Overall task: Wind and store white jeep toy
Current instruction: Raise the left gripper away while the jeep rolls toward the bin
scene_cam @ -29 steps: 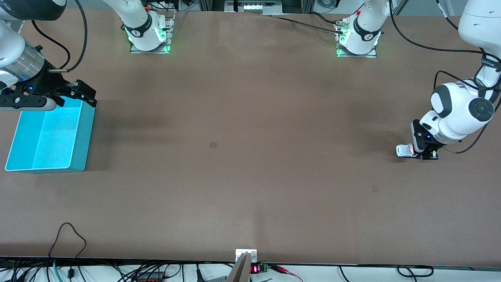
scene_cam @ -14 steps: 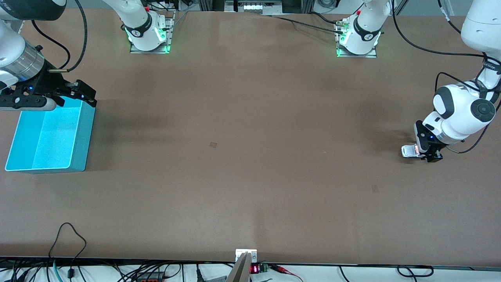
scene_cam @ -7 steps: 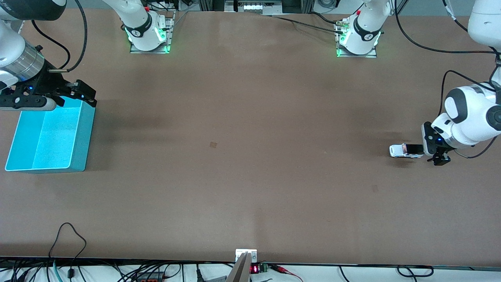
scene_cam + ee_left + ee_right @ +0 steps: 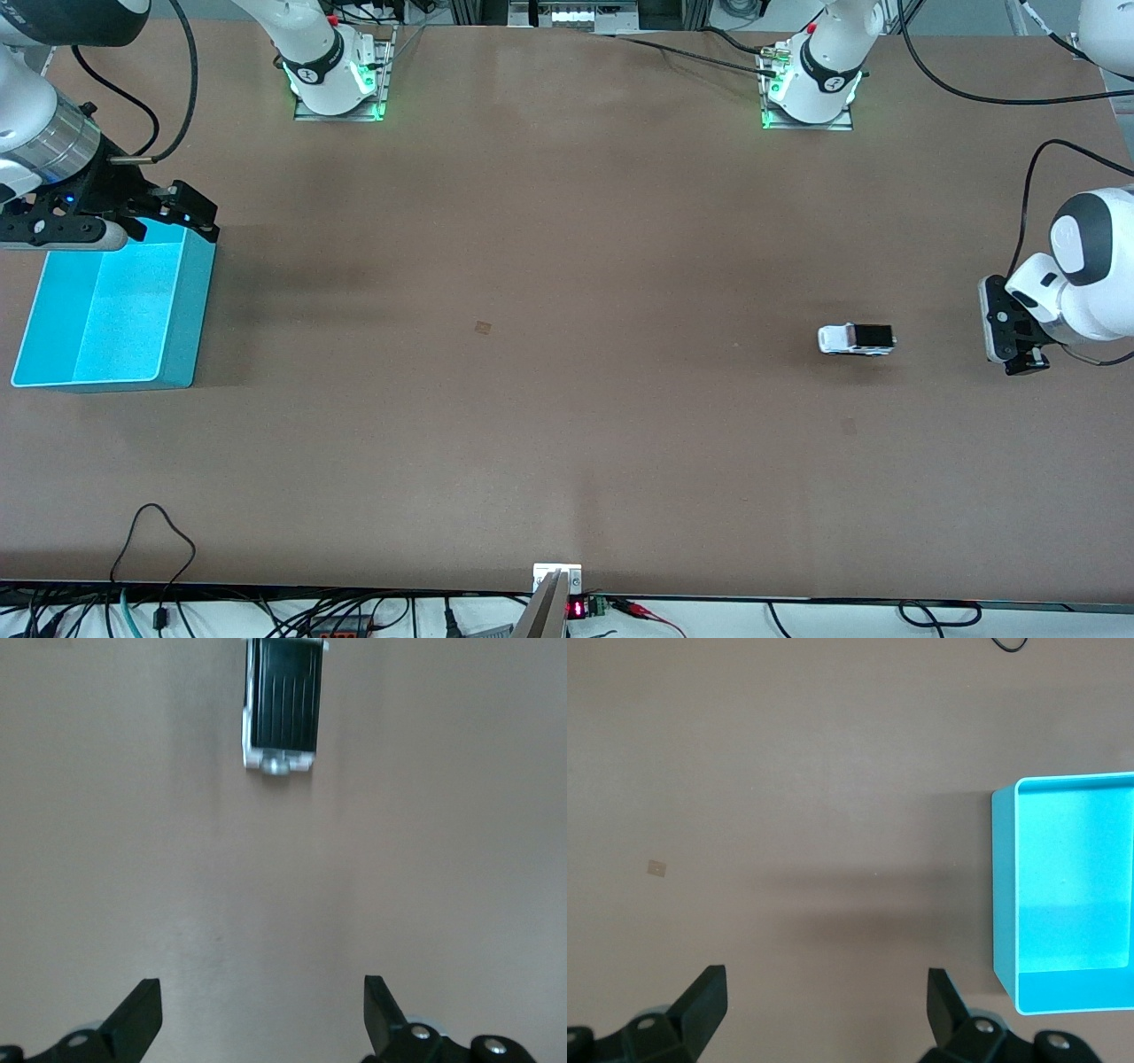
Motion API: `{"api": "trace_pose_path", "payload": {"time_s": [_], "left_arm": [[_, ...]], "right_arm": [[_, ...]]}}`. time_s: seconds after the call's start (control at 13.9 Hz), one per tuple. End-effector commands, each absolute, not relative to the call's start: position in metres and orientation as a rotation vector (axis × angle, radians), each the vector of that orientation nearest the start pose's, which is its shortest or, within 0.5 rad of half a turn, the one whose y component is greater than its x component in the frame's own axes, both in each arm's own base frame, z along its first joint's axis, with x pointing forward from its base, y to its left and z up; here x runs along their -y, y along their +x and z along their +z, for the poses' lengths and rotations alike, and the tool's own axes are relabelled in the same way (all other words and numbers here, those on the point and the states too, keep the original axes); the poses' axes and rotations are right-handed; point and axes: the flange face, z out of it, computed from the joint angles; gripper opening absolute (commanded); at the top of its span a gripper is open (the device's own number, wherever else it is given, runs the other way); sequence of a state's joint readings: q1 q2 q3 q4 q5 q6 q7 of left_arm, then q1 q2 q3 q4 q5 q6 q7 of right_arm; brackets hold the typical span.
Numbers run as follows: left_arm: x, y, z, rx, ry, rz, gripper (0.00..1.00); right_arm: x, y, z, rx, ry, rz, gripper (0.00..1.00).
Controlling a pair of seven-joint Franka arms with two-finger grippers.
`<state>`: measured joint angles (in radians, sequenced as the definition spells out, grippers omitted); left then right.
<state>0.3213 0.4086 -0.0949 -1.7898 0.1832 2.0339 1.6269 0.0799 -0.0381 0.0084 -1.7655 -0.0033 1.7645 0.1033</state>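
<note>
The white jeep toy (image 4: 856, 339) stands free on the brown table toward the left arm's end, its black roof panel up; the left wrist view shows the white jeep toy (image 4: 282, 718) from its rear. My left gripper (image 4: 999, 335) hangs low at the table's edge on that end, well apart from the jeep. The left gripper (image 4: 263, 1010) is open with only bare table between its fingers. My right gripper (image 4: 202, 217) waits over the corner of the blue bin (image 4: 186, 310). The right gripper (image 4: 827, 1005) is open and holds nothing.
The blue bin (image 4: 1003, 895) sits at the right arm's end of the table with nothing in it. A small tan patch (image 4: 482, 328) marks the middle of the table. Both arm bases (image 4: 337, 80) stand along the table's edge farthest from the front camera, and cables lie along the nearest edge.
My left gripper has opened and let go of the jeep, then drawn back toward its end of the table. The jeep has rolled toward the right arm's end. The right arm has not moved.
</note>
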Motion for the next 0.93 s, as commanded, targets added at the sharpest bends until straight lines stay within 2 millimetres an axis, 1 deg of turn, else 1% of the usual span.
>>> {"api": "trace_pose_path", "payload": {"time_s": [0.0,0.07,0.14,0.29,0.36,0.5,0.79,0.86], "left_arm": [[-0.119,0.622,0.348,-2.079,-2.391,0.418,1.0],[-0.108,0.624,0.355,-2.036,-2.425,0.442,1.0],[-0.098,0.626,0.357,-1.984,-2.459,0.446,1.0],[-0.063,0.629,0.363,-1.888,-2.51,0.471,1.0],[-0.05,0.63,0.369,-1.815,-2.563,0.493,1.0],[-0.012,0.633,0.386,-1.667,-2.644,0.522,1.0],[0.057,0.631,0.432,-1.283,-2.813,0.55,1.0],[0.064,0.629,0.441,-1.184,-2.845,0.567,1.0]], "right_arm": [[-0.049,0.547,0.573,-0.016,-3.141,-0.063,1.0],[-0.049,0.547,0.573,-0.016,-3.141,-0.063,1.0],[-0.049,0.547,0.573,-0.016,-3.141,-0.063,1.0],[-0.049,0.547,0.573,-0.016,-3.141,-0.063,1.0],[-0.049,0.547,0.573,-0.016,-3.141,-0.063,1.0],[-0.049,0.547,0.573,-0.016,-3.141,-0.063,1.0],[-0.049,0.547,0.573,-0.016,-3.141,-0.063,1.0],[-0.049,0.547,0.573,-0.016,-3.141,-0.063,1.0]]}}
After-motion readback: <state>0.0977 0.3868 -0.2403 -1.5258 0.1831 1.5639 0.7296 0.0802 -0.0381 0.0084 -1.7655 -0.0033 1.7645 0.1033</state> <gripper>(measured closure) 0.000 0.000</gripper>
